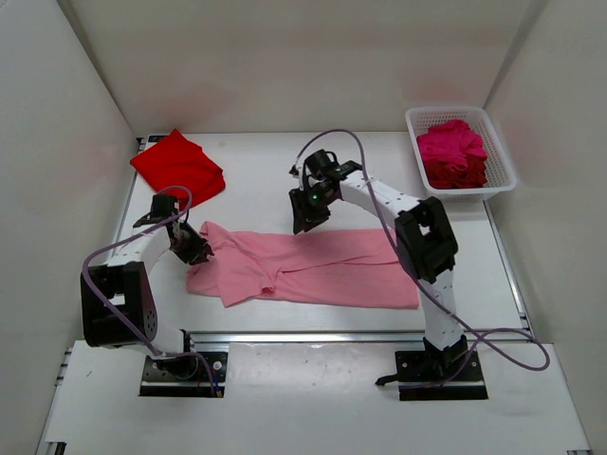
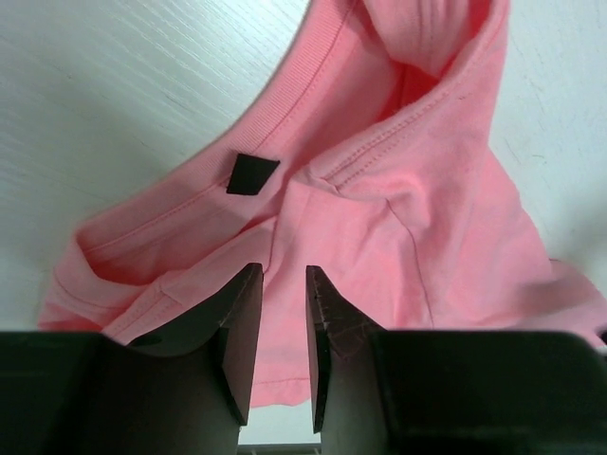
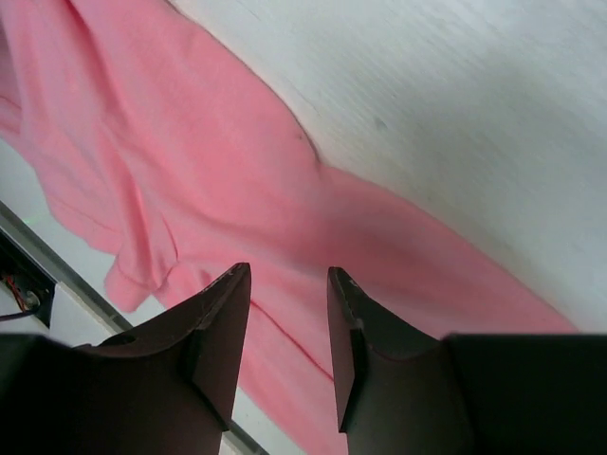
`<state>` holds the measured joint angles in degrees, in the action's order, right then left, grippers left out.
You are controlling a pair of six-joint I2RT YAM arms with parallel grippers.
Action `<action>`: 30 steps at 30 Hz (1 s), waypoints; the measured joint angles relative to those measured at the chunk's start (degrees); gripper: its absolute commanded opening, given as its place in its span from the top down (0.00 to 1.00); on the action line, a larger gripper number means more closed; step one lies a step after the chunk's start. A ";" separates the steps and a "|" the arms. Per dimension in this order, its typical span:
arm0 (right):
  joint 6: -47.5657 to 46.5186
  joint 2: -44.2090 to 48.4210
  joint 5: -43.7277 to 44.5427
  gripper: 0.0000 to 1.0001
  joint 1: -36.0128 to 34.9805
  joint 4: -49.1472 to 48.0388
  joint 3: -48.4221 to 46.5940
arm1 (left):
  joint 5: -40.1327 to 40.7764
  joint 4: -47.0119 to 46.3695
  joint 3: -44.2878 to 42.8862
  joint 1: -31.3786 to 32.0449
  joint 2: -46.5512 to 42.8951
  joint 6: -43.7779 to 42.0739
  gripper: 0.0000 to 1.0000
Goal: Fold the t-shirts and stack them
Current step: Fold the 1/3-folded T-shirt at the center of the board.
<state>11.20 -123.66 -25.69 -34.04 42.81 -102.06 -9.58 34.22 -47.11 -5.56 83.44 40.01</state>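
A light pink t-shirt (image 1: pixel 313 270) lies folded lengthwise across the middle of the table, its collar end to the left. My left gripper (image 1: pixel 196 248) hovers low over that collar end. In the left wrist view its jaws (image 2: pixel 284 268) stand a little apart over the pink cloth (image 2: pixel 427 209), near a black tag (image 2: pixel 252 174), pinching nothing. My right gripper (image 1: pixel 309 218) is open above the shirt's far edge, with only pink fabric (image 3: pixel 190 171) beneath its jaws (image 3: pixel 288 269). A bright red t-shirt (image 1: pixel 178 166) lies folded at the far left. Magenta cloth (image 1: pixel 453 150) is piled in the basket.
A white lattice basket (image 1: pixel 503 163) stands at the far right corner. White walls close in the table on three sides. A metal rail (image 1: pixel 313 336) runs along the near edge between the arm bases, and cables loop from both arms.
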 measured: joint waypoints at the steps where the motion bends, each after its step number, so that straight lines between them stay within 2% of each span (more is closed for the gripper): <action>1: -0.17 2.05 0.85 0.65 0.35 -0.17 1.44 | 0.00 0.00 0.00 0.00 0.15 -0.15 0.63; 5: -0.15 18.16 2.58 0.64 5.40 -5.22 18.16 | 0.31 0.04 -0.11 -0.35 0.98 -1.11 0.61; 9: 1.55 33.92 3.39 0.62 20.35 -8.52 35.98 | 0.44 -0.07 -0.24 -1.36 1.64 -1.64 0.59; 12: 4.11 39.26 3.32 0.60 34.21 -11.56 45.48 | 0.57 -0.35 -1.16 -1.86 2.89 -1.44 0.59; 15: 7.28 40.17 2.67 0.59 41.53 -13.44 52.50 | 0.63 -1.36 -2.23 -1.68 4.11 -0.98 0.58; 18: 9.84 40.04 2.27 0.59 42.36 -13.77 55.93 | 0.61 -2.23 -2.99 -1.07 4.98 -0.83 0.58; 25: 13.05 39.78 4.83 0.61 42.62 -16.13 57.22 | 1.03 -2.73 -4.04 -1.68 6.91 -0.61 0.59; 30: 13.40 40.50 5.88 0.61 43.78 -16.11 58.88 | 1.18 -3.67 -5.29 -2.03 7.76 -0.55 0.56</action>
<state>24.60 -83.15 -19.81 9.74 26.70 -43.18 -8.40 30.55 -52.40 -7.60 91.20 39.46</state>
